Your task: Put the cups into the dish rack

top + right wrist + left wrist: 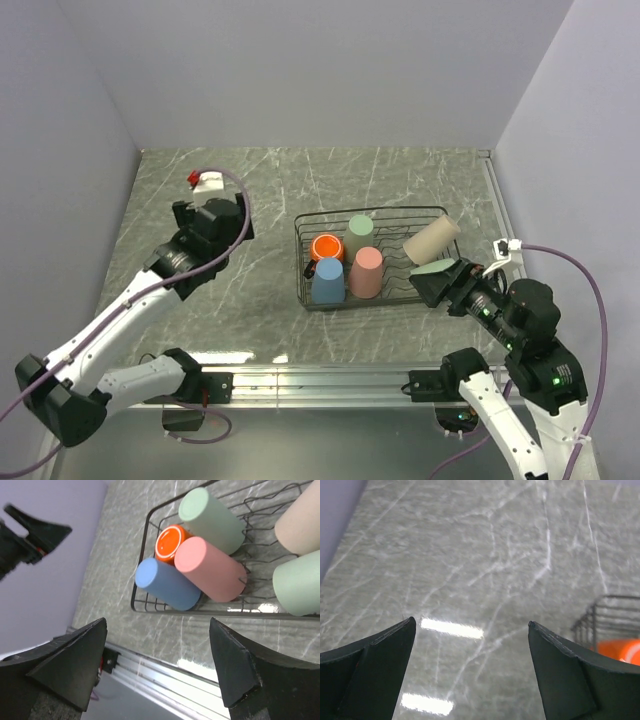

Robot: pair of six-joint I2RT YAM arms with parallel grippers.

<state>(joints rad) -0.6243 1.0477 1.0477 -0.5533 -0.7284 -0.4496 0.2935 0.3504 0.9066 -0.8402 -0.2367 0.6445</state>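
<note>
Top external view takes in everything at once. The dish rack (298, 262) sits just right of centre on the marbled table (420, 175), and all six cups are gathered at it. Four stand on end in its left half: the orange mug (326, 247), the pale green cup (360, 228) up and right of it, and the salmon-pink cup (366, 272) and blue cup (328, 284) along the lower side. The beige cup (432, 240) lies tilted at the rack's right end. A second pale green cup (436, 268) lies just below it, at the lower right corner.

The right gripper (438, 280) points up and left at that corner, just beside the second pale green cup. From this height I cannot tell whether they touch. The left gripper (213, 210) hangs well apart in the left of the frame.

The right wrist view settles what the overhead one leaves open. The right gripper's jaws are spread wide with nothing between them but table and the rack's near rim. The second pale green cup shows at the right edge of the frame, outside the fingers.

The left wrist view adds that the left gripper is also fully spread and holds nothing. Bare table lies between its fingers. Only a corner of the rack and a sliver of the orange mug show at the lower right.
</note>
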